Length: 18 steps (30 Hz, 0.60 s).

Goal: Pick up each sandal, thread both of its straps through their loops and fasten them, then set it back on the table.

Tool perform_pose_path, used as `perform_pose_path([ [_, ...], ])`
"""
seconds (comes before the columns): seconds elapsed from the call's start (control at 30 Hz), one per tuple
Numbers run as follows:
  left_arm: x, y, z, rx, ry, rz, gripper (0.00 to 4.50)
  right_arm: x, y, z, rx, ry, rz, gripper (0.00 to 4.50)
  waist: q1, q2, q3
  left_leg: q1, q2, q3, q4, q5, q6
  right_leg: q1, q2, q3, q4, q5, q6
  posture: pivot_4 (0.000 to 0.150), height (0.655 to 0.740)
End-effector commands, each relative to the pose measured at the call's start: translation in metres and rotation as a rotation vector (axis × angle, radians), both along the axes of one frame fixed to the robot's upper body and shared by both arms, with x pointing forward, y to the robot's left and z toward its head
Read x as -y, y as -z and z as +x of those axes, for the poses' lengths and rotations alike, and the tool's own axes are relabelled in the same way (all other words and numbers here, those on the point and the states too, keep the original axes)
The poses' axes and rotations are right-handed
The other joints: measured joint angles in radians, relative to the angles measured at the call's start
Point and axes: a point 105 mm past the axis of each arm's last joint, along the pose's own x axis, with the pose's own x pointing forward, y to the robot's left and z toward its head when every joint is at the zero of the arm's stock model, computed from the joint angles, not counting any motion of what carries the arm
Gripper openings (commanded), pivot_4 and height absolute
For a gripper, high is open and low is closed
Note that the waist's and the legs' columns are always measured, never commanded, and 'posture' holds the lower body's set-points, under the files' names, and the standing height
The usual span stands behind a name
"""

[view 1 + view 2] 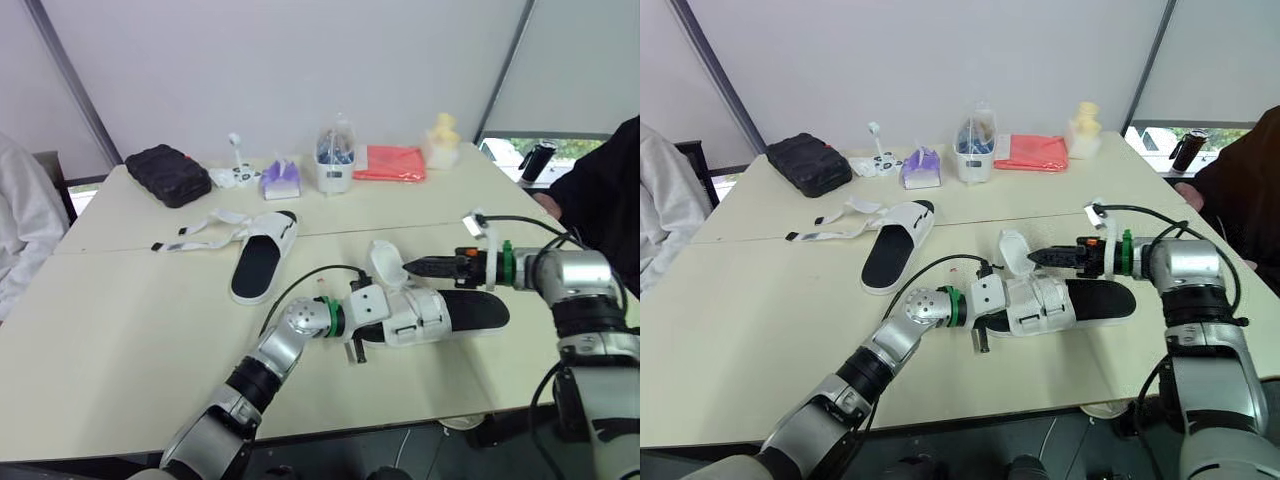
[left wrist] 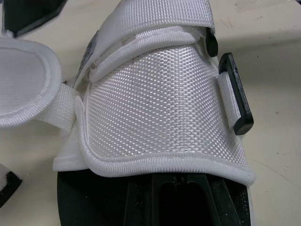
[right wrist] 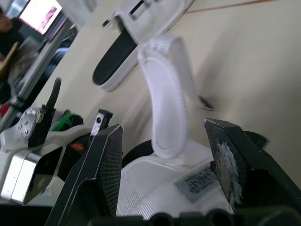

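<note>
White sandal strap (image 3: 168, 94) stands just beyond right end effector's (image 3: 163, 128) spread fingers.

Bright, soft daylight spreads evenly over the table (image 1: 110, 320) in the head views, with no hard glare. Faint shadows hug the near sandal (image 1: 470, 312) at lower right. In the right wrist view a bright patch (image 3: 41, 12) at upper left blows out white. The left wrist view is flatly lit and dark along the bottom.
</note>
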Motion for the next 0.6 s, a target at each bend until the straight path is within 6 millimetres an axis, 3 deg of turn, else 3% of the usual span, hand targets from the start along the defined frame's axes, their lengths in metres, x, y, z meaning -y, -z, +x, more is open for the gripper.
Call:
perform_pose_path([
  [0.03,-0.012,0.043,-0.015,-0.113,0.022,0.145,0.0,-0.012,-0.017,0.002,0.082,-0.093,0.031,2.94,0.0,0.0,0.0,0.0,0.0,0.0,0.0,0.0,0.0,0.0,0.0,0.0,0.0,0.0,0.0,0.15,0.74],
  [0.13,-0.015,0.043,-0.014,-0.112,0.016,0.148,0.0,-0.023,-0.013,0.001,0.09,-0.16,0.014,2.94,0.0,0.0,0.0,0.0,0.0,0.0,0.0,0.0,0.0,0.0,0.0,0.0,0.0,0.0,0.0,0.15,0.74],
  [0.3,-0.017,0.042,-0.012,-0.105,0.005,0.153,0.0,-0.04,-0.023,-0.005,0.088,-0.289,0.059,2.94,-0.003,0.0,0.0,0.0,0.0,0.0,0.0,0.0,0.0,0.0,0.0,0.0,0.0,0.0,0.0,0.15,0.74],
  [0.5,-0.018,0.042,-0.011,-0.103,-0.007,0.151,0.0,-0.04,-0.005,-0.003,0.161,-0.382,-0.191,2.94,-0.005,0.0,0.0,0.0,0.0,0.0,0.0,0.0,0.0,-0.001,0.0,0.0,0.0,0.0,0.0,0.15,0.74],
  [0.6,-0.017,0.042,-0.01,-0.105,-0.01,0.148,0.0,-0.042,-0.008,-0.006,0.21,-0.463,-0.285,2.94,-0.005,0.0,0.0,0.0,0.0,0.0,0.0,0.0,0.0,-0.001,0.0,0.0,0.0,0.0,0.0,0.15,0.74],
])
